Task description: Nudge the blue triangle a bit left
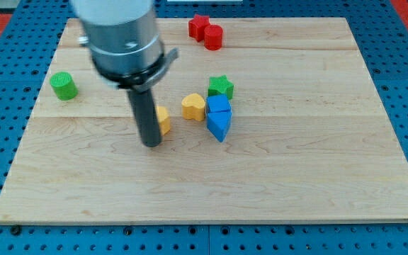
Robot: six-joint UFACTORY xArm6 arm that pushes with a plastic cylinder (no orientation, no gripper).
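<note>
The blue triangle lies near the board's middle, pointing toward the view's bottom. A blue cube touches it from above. My tip rests on the board to the left of the triangle, about 80 pixels away. A yellow block sits just right of the rod, partly hidden by it. A yellow heart lies between the rod and the blue blocks.
A green star touches the blue cube's top. A green cylinder stands at the left. A red star and a red cylinder sit at the top. The wooden board ends at blue pegboard.
</note>
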